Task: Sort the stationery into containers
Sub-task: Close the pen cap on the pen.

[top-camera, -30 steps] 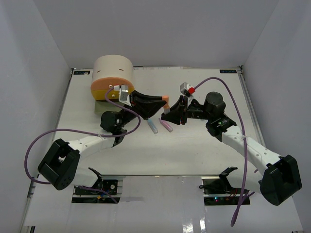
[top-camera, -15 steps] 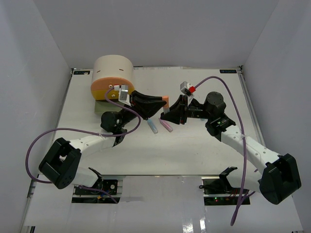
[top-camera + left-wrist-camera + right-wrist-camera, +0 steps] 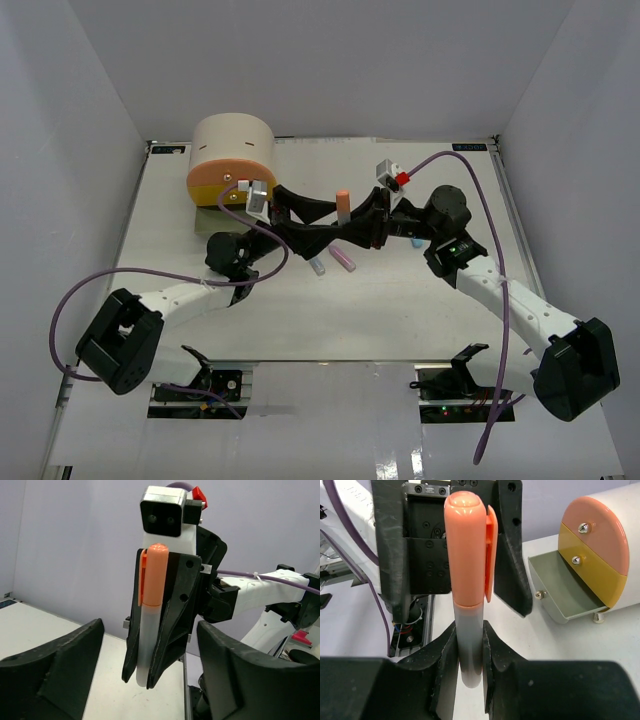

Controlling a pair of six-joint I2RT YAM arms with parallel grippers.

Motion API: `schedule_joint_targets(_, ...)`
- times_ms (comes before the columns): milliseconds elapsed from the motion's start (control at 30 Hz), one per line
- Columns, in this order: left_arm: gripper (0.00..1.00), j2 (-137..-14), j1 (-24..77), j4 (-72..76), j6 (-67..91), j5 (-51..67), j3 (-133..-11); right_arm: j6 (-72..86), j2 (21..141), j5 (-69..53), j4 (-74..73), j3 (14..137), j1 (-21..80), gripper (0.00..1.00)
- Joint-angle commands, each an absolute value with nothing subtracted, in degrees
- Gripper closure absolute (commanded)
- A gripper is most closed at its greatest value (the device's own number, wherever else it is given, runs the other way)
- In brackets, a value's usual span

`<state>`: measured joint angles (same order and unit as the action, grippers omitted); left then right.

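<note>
Now: right gripper (image 3: pixel 470 650) is clamped on the pale barrel of an orange-capped marker (image 3: pixel 468 555). The marker is upright, cap end up, and held above the table (image 3: pixel 400 300). Left gripper (image 3: pixel 150 630) faces it with jaws spread wide, one finger on each side of the marker, neither touching. In the top view the grippers meet just toward 12 o'clock from table centre. Beige cabinet (image 3: pixel 232 150) sits at 10 o'clock. Its lowest drawer, the grey-green drawer (image 3: pixel 560 592), is pulled out. The orange drawer (image 3: pixel 595 530) and yellow drawer (image 3: pixel 592 572) above it are shut. A blue pen (image 3: pixel 318 266) and a pink pen (image 3: pixel 343 259) lie near each other at 6 o'clock of the grippers.
</note>
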<state>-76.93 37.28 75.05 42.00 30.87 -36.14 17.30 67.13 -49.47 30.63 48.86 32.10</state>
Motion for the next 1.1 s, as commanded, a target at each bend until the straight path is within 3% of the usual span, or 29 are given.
schedule_joint_targets(0, 0.12, -72.95, 37.27, 73.83, 40.08, 31.55, -36.21, 17.05, 67.06, -49.31, 33.66, 50.63, 31.90, 0.92)
schedule_joint_targets(67, 0.04, -69.55, 36.74, 68.51, 38.86, 32.07, -36.65, 16.53, 67.06, -49.22, 33.23, 50.36, 31.73, 0.92)
schedule_joint_targets(133, 0.02, -67.17, 36.39, 63.14, 37.37, 32.17, -37.09, 15.91, 67.15, -49.31, 32.26, 50.54, 31.55, 0.92)
schedule_joint_targets(367, 0.02, -59.77, 33.49, 24.56, 25.15, 31.46, -49.20, 11.43, 67.41, -51.68, 25.59, 51.76, 30.67, 0.92)
schedule_joint_targets(533, 0.02, -64.59, 31.47, 4.24, 15.30, 37.08, -65.34, 8.09, 69.34, -55.72, 20.05, 54.75, 30.67, 0.92)
schedule_joint_targets(767, 0.02, -73.21, 31.20, -2.90, 13.01, 44.90, -77.25, 4.93, 69.35, -57.66, 15.21, 57.56, 30.67, 0.92)
schedule_joint_targets(1067, 0.06, -75.15, 31.20, 1.93, 16.34, 49.48, -76.64, 5.10, 69.96, -57.74, 15.03, 58.18, 30.67, 0.92)
